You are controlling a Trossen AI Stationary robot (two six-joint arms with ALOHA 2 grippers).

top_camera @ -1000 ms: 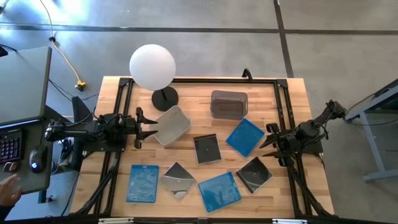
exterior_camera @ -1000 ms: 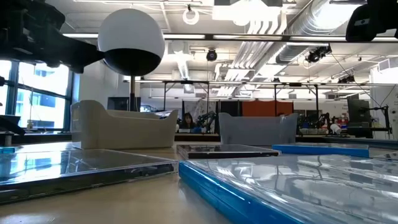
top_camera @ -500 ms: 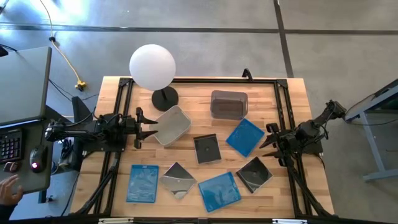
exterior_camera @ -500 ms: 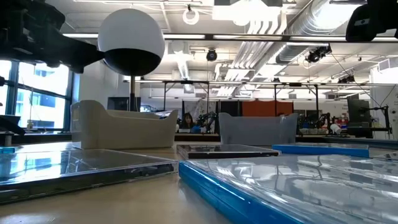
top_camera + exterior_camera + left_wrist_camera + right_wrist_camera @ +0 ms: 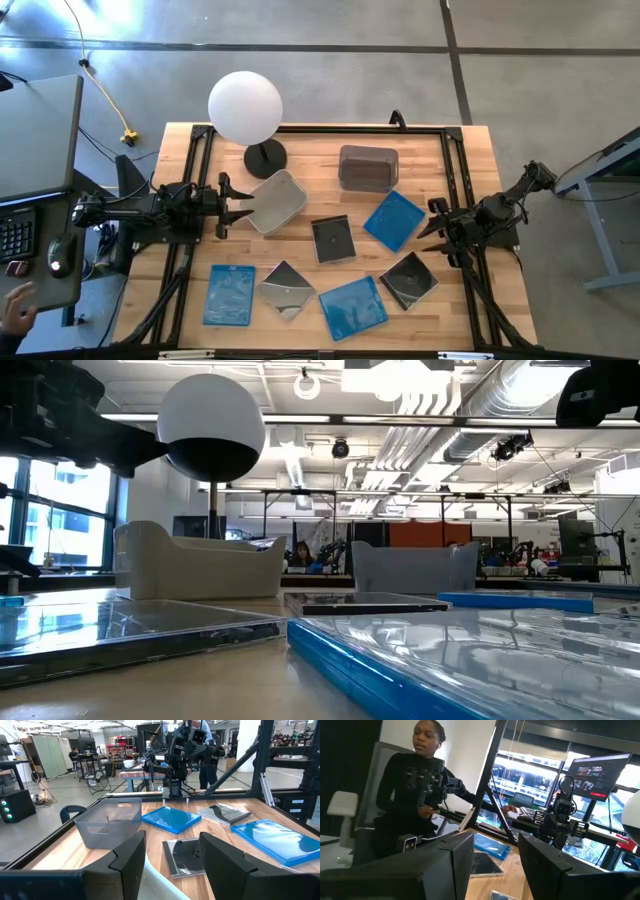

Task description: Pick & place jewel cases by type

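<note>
Six jewel cases lie flat on the wooden table. Three are blue: one at the near left (image 5: 229,295), one near the middle front (image 5: 353,307), one at the right centre (image 5: 394,220). Three are dark or shiny: one in the middle (image 5: 332,239), one at the front (image 5: 286,289), one at the right front (image 5: 409,281). My left gripper (image 5: 243,205) hovers open at the table's left, next to a pale tub (image 5: 276,200). My right gripper (image 5: 428,225) hovers open at the table's right edge. Both are empty.
A grey tub (image 5: 367,167) stands at the far middle. A white globe lamp (image 5: 245,107) on a dark round base stands at the far left. A person sits beyond the table's left side in the right wrist view (image 5: 415,795); a hand (image 5: 14,305) rests at a desk.
</note>
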